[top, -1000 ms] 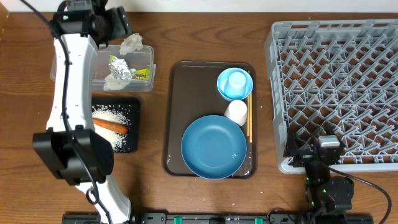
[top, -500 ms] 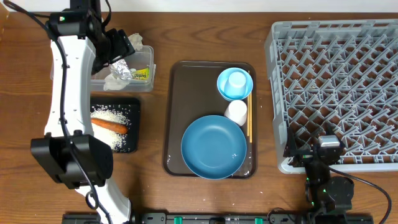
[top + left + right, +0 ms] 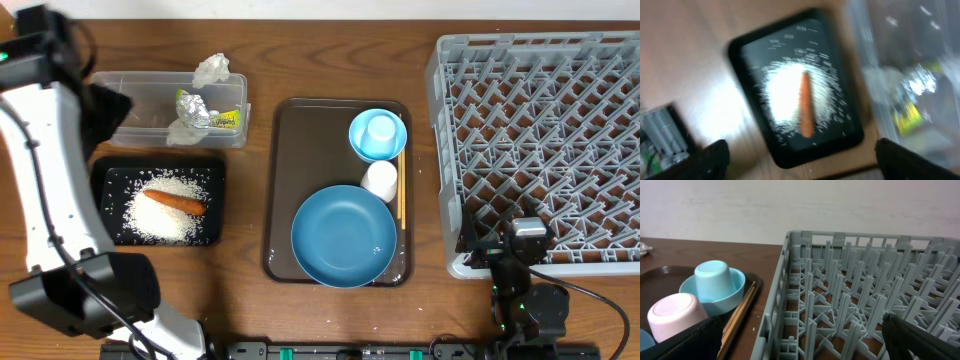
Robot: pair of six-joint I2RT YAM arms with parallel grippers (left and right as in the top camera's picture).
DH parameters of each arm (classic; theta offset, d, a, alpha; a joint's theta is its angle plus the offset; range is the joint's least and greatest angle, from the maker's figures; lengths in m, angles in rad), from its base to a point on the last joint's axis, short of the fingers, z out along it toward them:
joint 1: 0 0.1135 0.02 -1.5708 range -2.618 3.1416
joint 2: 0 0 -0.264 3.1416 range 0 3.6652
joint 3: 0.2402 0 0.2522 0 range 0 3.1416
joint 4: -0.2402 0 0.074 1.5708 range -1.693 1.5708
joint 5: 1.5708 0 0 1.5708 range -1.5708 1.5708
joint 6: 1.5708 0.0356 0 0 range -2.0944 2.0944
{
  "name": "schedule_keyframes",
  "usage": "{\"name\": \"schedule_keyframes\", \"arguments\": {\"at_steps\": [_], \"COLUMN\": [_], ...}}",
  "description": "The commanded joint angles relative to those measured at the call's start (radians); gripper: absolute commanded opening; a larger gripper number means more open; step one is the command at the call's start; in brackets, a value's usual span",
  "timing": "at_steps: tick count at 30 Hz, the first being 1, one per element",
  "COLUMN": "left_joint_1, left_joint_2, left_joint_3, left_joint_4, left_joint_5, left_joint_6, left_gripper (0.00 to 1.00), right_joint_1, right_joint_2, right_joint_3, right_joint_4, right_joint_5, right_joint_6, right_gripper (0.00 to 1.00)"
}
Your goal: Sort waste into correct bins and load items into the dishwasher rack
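An orange carrot (image 3: 175,202) lies on loose white rice (image 3: 160,218) in the black tray (image 3: 108,172). Behind it, the clear tub (image 3: 135,88) holds a foil wrapper (image 3: 200,108) and a tissue (image 3: 182,131); another tissue (image 3: 211,70) rests on its far rim. My left gripper (image 3: 805,164) hovers open and empty above the tray's left side. The blue plate (image 3: 343,237), white cup (image 3: 379,180), light blue bowl (image 3: 362,148) with an upturned cup, and chopsticks (image 3: 401,195) sit on the brown tray. My right gripper (image 3: 802,344) stays open and empty at the rack's (image 3: 540,130) front left corner.
The brown serving tray (image 3: 285,150) lies mid-table between the bins and the grey rack. The left arm (image 3: 45,180) stretches along the table's left edge. The left wrist view is blurred by motion.
My left arm has swung left, away from the clear tub and off the black tray, and its jaws have widened. The right arm has not moved.
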State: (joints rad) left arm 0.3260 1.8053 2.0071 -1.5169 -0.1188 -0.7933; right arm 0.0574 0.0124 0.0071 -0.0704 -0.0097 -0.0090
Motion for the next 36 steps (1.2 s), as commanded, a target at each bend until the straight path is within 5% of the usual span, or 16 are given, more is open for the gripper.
{"name": "schedule_keyframes", "arguments": {"at_steps": [1, 8, 13, 20, 26, 36], "left_joint_1": [0.08, 0.154, 0.158, 0.158, 0.158, 0.158], "left_joint_2": [-0.001, -0.001, -0.001, -0.001, -0.001, -0.001], "left_joint_3": [0.006, 0.006, 0.006, 0.006, 0.006, 0.006], "left_joint_4": [-0.027, -0.027, -0.027, -0.027, -0.027, -0.027], "left_joint_5": [-0.047, -0.047, -0.047, -0.047, -0.047, -0.047], "left_joint_6": [-0.099, -0.099, -0.099, -0.099, -0.099, -0.099], "left_gripper": [0.98, 1.0, 1.0, 0.99, 0.99, 0.99], "right_joint_1": [-0.019, -0.019, -0.017, -0.017, -0.017, -0.017], "right_joint_2": [-0.003, -0.003, -0.003, -0.003, 0.0, 0.304], "right_joint_3": [-0.002, -0.002, -0.002, -0.002, 0.023, 0.351], "right_joint_4": [-0.005, 0.062, 0.121, 0.249, 0.433, 0.182], "right_joint_5": [0.003, -0.022, -0.365, -0.399, -0.45, -0.43], "right_joint_6": [-0.01, 0.036, 0.436, 0.83, 0.863, 0.665], "right_gripper": [0.99, 0.99, 0.99, 0.99, 0.99, 0.99]}}
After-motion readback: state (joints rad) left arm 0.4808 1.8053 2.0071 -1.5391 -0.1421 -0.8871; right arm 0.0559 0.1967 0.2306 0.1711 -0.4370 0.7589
